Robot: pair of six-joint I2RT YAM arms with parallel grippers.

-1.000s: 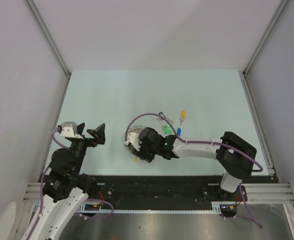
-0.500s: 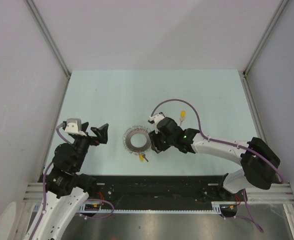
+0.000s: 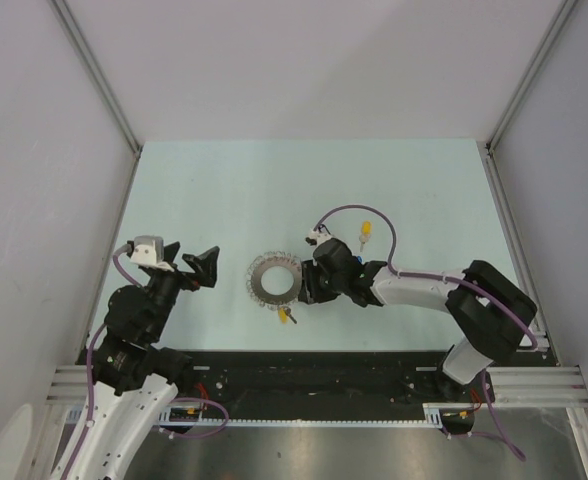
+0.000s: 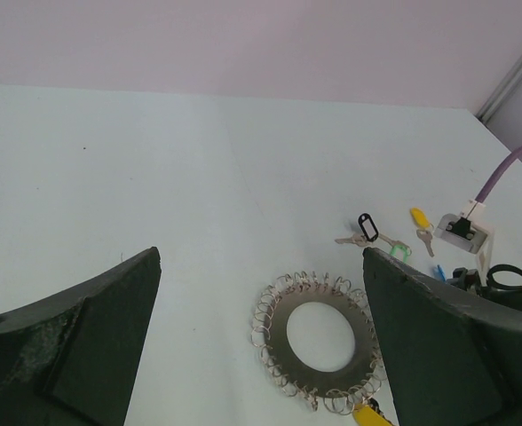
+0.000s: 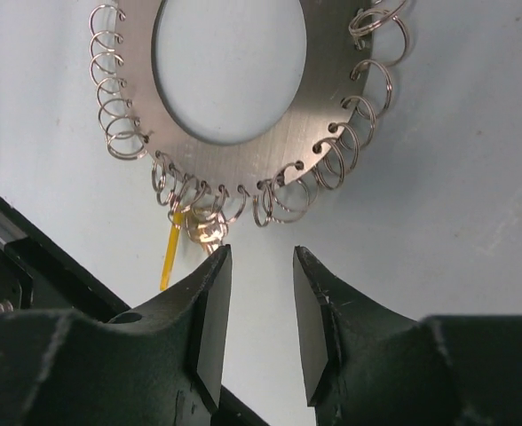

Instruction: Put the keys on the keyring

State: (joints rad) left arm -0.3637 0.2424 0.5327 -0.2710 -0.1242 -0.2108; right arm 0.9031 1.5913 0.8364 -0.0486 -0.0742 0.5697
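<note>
On the pale worktop (image 3: pixel 224 190) the keyring (image 3: pixel 258 282) lies flat, centre open, coiled rim of wire loops all round. Right end effector (image 3: pixel 305 289) sits low just right of the keyring, pointing at its edge. In the wrist view its fingers (image 5: pixel 209 311) are spread only a little, w/ a narrow gap and nothing between them, tips just short of the rim's loops. Left end effector (image 3: pixel 200 266) is well to the left of the keyring, held above the worktop, spread wide & holding nothing. Its own camera looks past both fingers (image 4: pixel 83 346) at the keyring.

One yellow key (image 5: pixel 170 259) lies at the keyring's near edge, touching the rim. Its metal end looks hooked into a loop, but the loops overlap there so can't say for sure.

Other keys lie loose on the worktop beyond the keyring's far-right side, apart from it:
- black key (image 4: pixel 367 226), closest to the keyring
- green key (image 4: pixel 399 251), just beside the black one
- second yellow key (image 3: pixel 365 229), further right
- blue key (image 4: pixel 438 272), partly hidden by the right arm
</note>
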